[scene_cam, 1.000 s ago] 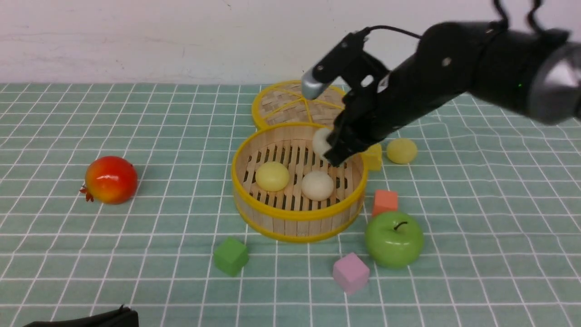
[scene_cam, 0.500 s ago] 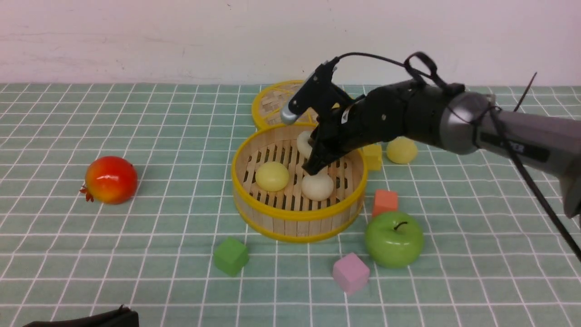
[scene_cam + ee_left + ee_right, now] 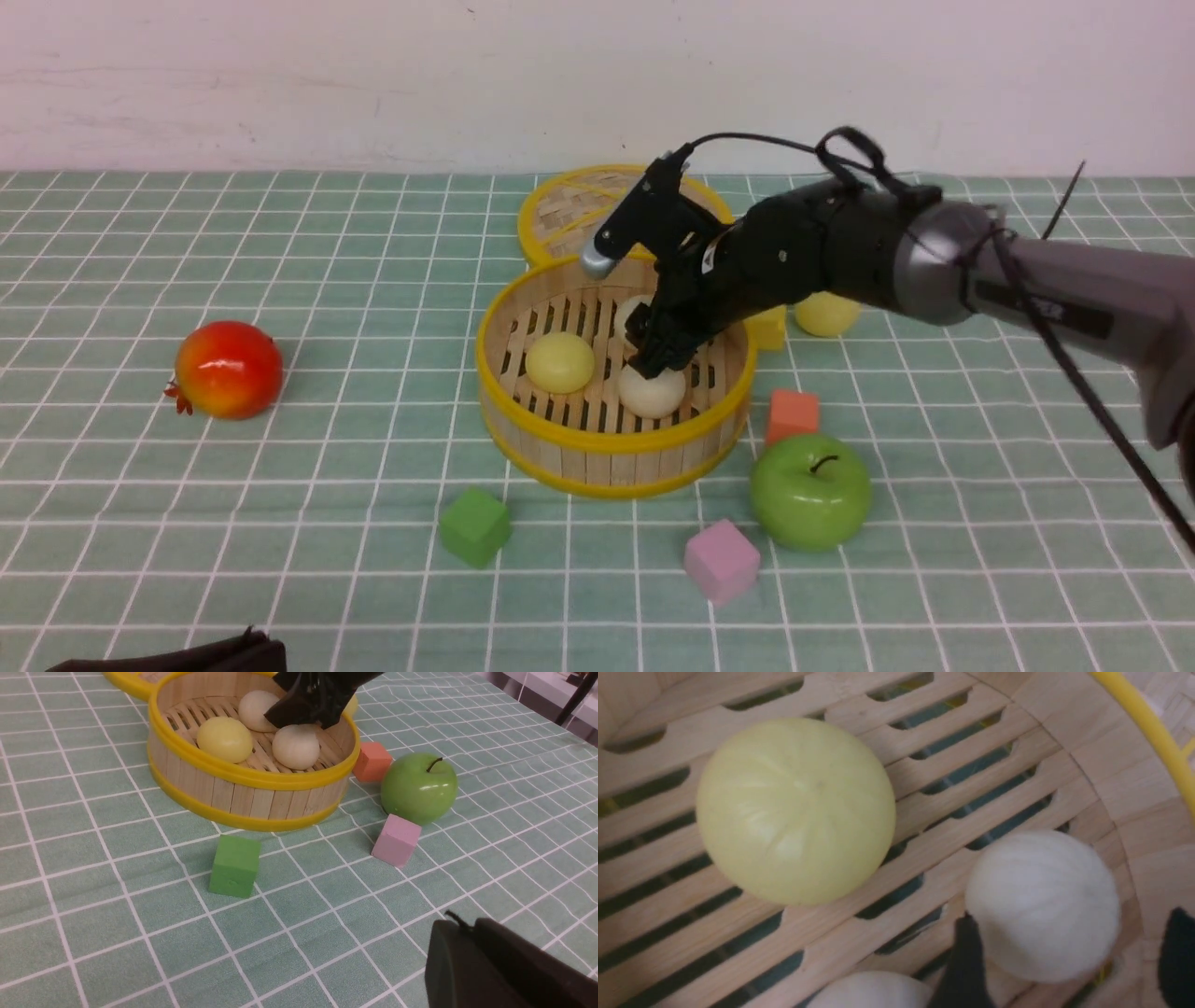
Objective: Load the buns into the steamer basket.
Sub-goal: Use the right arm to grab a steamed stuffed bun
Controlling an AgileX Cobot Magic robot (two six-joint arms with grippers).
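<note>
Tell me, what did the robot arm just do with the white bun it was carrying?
The right gripper went down into the steamer basket with the white bun, then opened its jaws and let it go on the slats. The yellow bun in the basket, the yellow bun on the cloth, the green apple and the green cube did not move.

Steamer basket (image 3: 597, 441): round, light-wood slats, yellow rims, upright. On its slatted floor: pale yellow bun (image 3: 559, 362) at left, front cream-white bun (image 3: 651, 392), rear cream-white bun (image 3: 630, 313) partly hidden. Second pale yellow bun (image 3: 826, 319) lies outside, right.
</note>
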